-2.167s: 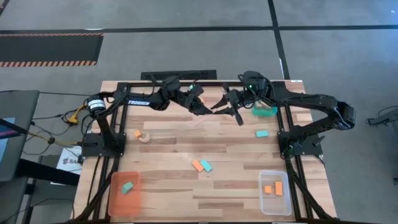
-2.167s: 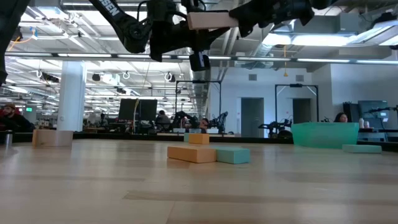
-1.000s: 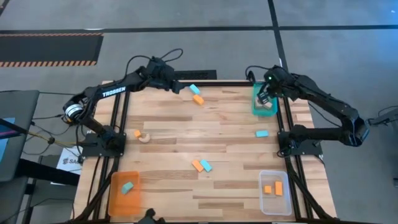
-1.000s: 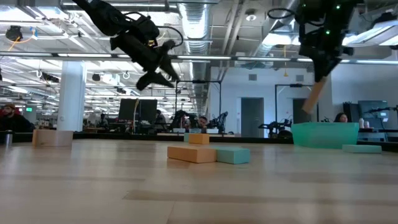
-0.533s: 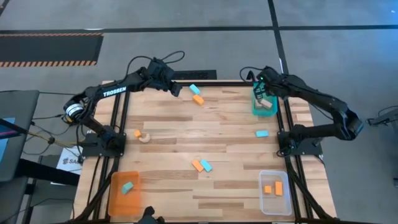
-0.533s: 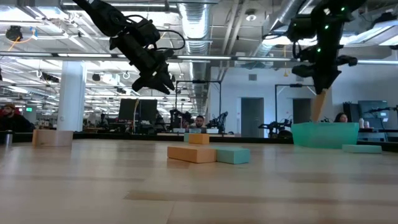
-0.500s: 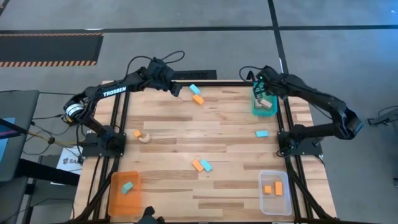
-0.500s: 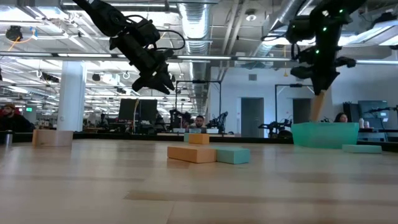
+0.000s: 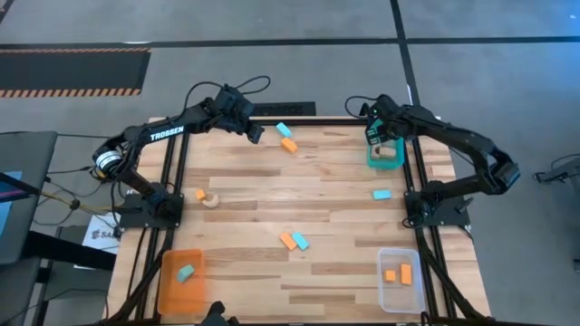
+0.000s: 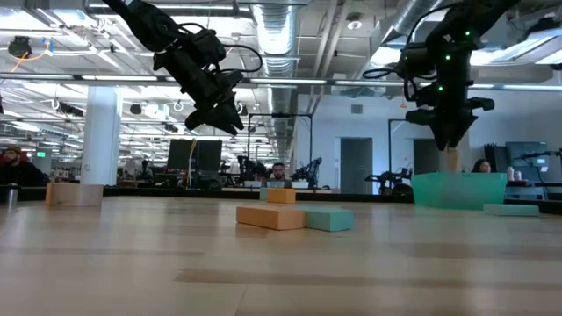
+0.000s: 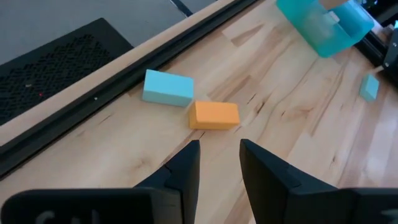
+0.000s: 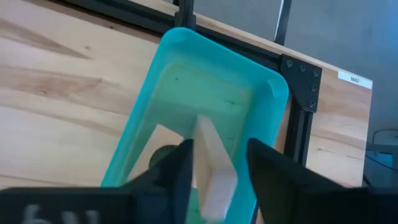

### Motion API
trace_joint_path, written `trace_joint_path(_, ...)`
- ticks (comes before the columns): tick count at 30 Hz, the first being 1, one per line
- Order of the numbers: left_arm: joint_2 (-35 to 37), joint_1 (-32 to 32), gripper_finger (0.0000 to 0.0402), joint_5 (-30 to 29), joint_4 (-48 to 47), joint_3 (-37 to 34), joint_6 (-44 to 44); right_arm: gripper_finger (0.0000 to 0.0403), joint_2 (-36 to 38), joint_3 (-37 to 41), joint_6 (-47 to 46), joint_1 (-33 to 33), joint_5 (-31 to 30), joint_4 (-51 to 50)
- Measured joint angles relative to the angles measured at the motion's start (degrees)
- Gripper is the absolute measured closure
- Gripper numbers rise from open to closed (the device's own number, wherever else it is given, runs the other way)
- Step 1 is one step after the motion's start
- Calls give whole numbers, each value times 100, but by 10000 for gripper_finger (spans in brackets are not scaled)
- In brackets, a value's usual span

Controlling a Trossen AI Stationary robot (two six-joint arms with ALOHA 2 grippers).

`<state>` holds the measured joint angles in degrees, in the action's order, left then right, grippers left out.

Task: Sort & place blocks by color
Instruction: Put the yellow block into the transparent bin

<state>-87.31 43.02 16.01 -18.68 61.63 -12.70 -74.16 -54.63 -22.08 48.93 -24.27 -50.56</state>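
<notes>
The right gripper (image 9: 380,138) hangs over the teal tray (image 9: 385,163) at the far right corner of the table (image 9: 245,199), with a tan wooden block (image 12: 212,168) standing on end between its fingers (image 12: 173,171); the wrist view shows the fingers set a little apart on either side of the block, and whether they press on it or have let go I cannot tell. In the low view the block's lower end (image 10: 451,160) dips behind the tray's rim (image 10: 458,189). The left gripper (image 9: 255,133) hovers near the far edge, left of centre, its fingers (image 11: 186,171) slightly parted and holding nothing; just beyond them lie a light blue block (image 11: 168,88) and an orange block (image 11: 214,116), touching at one corner close to the far edge. Another light blue block (image 9: 381,194) lies alone near the right edge, on the near side of the teal tray. At the middle of the table, an orange block (image 9: 287,241) and a teal block (image 9: 300,241) lie side by side. Near the left edge sit a small orange block (image 9: 200,194) and a tan piece (image 9: 212,200). The orange tray (image 9: 180,281) at the near left corner holds one teal block (image 9: 186,273), and the clear tray (image 9: 401,281) at the near right corner holds two orange blocks (image 9: 405,273)
</notes>
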Motion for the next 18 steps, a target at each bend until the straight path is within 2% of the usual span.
trace_joint_path(4,0,1,302,0,5,0,6,175,126,-18,1,-2,94,-45)
trace_joint_path(7,0,-2,302,11,1,0,6,147,285,-113,-5,-4,378,-85)
trace_joint_path(18,0,-31,302,459,-247,0,-14,140,1139,-455,-42,-437,1158,22)
